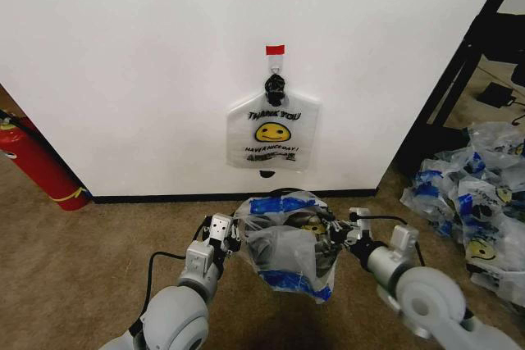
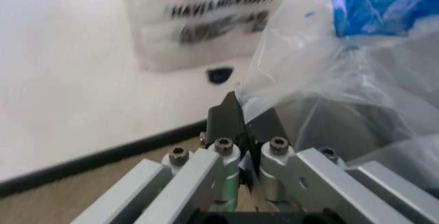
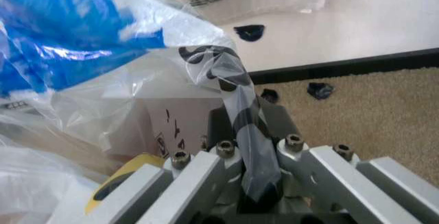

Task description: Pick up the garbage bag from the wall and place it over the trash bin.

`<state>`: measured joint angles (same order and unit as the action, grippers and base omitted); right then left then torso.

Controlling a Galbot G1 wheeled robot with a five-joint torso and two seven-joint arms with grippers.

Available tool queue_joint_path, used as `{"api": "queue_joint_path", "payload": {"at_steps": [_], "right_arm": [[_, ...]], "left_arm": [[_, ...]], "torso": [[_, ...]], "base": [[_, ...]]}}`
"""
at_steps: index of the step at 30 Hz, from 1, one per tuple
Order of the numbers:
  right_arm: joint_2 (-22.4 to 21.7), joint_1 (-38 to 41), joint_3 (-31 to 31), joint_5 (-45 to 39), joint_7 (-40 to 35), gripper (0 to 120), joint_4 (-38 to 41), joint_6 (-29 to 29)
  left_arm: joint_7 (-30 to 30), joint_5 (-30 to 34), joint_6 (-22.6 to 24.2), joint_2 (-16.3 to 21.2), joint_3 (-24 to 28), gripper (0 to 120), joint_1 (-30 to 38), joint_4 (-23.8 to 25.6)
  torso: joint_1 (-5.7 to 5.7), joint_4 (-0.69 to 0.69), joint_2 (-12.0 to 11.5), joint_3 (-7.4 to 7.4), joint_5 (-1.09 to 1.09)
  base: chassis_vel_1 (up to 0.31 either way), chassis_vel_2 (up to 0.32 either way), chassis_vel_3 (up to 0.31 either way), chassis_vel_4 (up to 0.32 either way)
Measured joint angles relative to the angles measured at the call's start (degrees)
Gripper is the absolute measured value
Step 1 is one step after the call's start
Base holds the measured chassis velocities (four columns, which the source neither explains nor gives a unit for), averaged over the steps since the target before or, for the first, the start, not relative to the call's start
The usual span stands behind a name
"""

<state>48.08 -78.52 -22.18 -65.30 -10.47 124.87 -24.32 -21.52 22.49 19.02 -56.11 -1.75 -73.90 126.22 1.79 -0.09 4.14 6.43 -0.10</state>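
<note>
Garbage bag (image 1: pixel 287 243): thin see-through white film with blue patches, held up between the two grippers, near the robot and in front of the wall, above the carpet. It sags into soft folds and creases; a yellow smiley patch shows through the film. Judged very light, limp, no stiffness of its own, slick to the touch and easy to tear or stretch if pulled hard. Best hold looks to be the handle loops or the bunched rim, where the film is doubled; a flat single layer would likely slip.

Left gripper (image 1: pixel 232 238): at the bag's left edge. In the left wrist view its dark fingers (image 2: pixel 226 118) are closed together on a fold of film.

Right gripper (image 1: pixel 338 234): at the bag's right edge. In the right wrist view a twisted strip of the bag, clear with black print, runs down between the pads, jaws clamped on it.

A dark shape shows through the film under the bag; could be the trash bin, cannot tell.

Wall (image 1: pixel 123 63): plain white, matte, black baseboard along the bottom. Small hook (image 1: pixel 275 64) under a red tape strip (image 1: pixel 275 49). A second bag (image 1: pixel 273 131) hangs there from knotted handles, flat, printed THANK YOU with a smiley.

Far left: red fire extinguisher (image 1: pixel 37 161) leaning at the wall. Right: heap of bags (image 1: pixel 472 206) on the carpet (image 1: pixel 98 243), beside a black frame
</note>
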Motion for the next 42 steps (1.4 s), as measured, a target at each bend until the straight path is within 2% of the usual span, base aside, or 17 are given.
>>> {"api": "queue_joint_path", "payload": {"at_steps": [4,8,11,15,17,20,26,31,32,34,38,40,42], "right_arm": [[-0.4,0.1,-1.1,-0.7,1.1,0,0.5,-0.9],[0.0,0.7,-1.1,-0.3,1.3,0,0.4,-0.8],[0.4,1.5,-1.5,0.1,1.8,0,-0.2,-0.5],[1.0,2.7,-1.8,2.5,2.9,0,-2.8,2.0],[1.2,2.8,-1.6,3.1,3.0,0,-3.1,2.5],[1.9,2.8,-1.0,5.4,3.1,0,-4.0,4.1],[1.4,1.4,-0.4,9.9,4.1,0,-4.2,7.0],[0.6,1.2,-0.1,11.7,4.5,0,-4.5,8.5],[0.6,1.2,-0.1,11.7,4.5,0,-4.5,8.5],[0.4,1.4,0.5,13.1,4.5,0,-5.1,9.2],[0.3,1.8,3.6,18.3,4.5,0,-5.9,10.8],[0.3,1.9,4.1,19.4,4.4,0,-6.0,11.1],[0.6,2.2,6.4,23.8,4.5,0,-6.5,12.3]], "left_arm": [[4.1,-1.1,-3.4,0.2,-1.6,0,-2.1,1.2],[5.4,-1.7,-4.2,0.8,-2.9,2,-3.8,3.1],[6.9,-2.0,-4.2,1.8,-4.1,13,-5.1,4.2],[12.9,-3.6,-5.2,2.8,-6.1,31,-6.9,6.2],[14.3,-4.2,-5.5,2.8,-6.3,34,-7.1,6.4],[19.2,-7.7,-7.3,2.4,-6.6,48,-7.8,6.6],[22.7,-14.7,-11.3,1.9,-6.5,68,-7.5,5.7],[23.8,-16.3,-13.7,1.9,-5.8,88,-6.0,3.6],[23.8,-16.3,-13.7,1.9,-5.8,88,-6.0,3.6],[24.1,-17.7,-15.6,1.8,-5.6,95,-5.5,3.2],[25.1,-27.6,-20.3,1.2,-4.9,100,-3.7,2.1],[25.2,-28.9,-20.5,1.1,-4.6,100,-3.4,1.9],[25.0,-32.3,-19.4,0.9,-2.9,100,-2.2,0.5]], "torso": [[0.0,0.0,0.0,0.0,0.0],[0.0,0.0,0.0,0.0,0.0],[0.0,0.01,0.0,0.0,0.0],[0.0,0.0,0.0,0.0,0.0],[0.0,0.01,0.0,0.0,0.0],[0.0,0.0,0.0,0.0,0.0],[0.0,0.0,0.0,0.01,0.0],[0.0,0.0,0.0,0.01,-0.01],[0.0,0.0,0.0,0.01,-0.01],[0.0,0.0,0.0,0.01,0.0],[0.0,0.0,0.0,0.01,0.0],[0.0,0.0,0.0,0.01,0.0],[0.0,0.0,0.0,0.01,0.0]], "base": [[0.0,0.0,0.0,0.0],[0.0,0.0,0.0,0.0],[0.0,0.0,0.0,0.0],[0.0,0.0,0.0,0.0],[0.0,0.0,0.0,0.0],[0.0,0.0,0.0,0.0],[0.0,0.0,0.0,0.0],[0.0,0.0,0.0,0.0],[0.0,0.0,0.0,0.0],[0.0,0.0,0.0,0.0],[0.0,0.0,0.0,0.0],[0.0,0.0,0.0,0.0],[0.0,0.0,0.0,0.0]]}}
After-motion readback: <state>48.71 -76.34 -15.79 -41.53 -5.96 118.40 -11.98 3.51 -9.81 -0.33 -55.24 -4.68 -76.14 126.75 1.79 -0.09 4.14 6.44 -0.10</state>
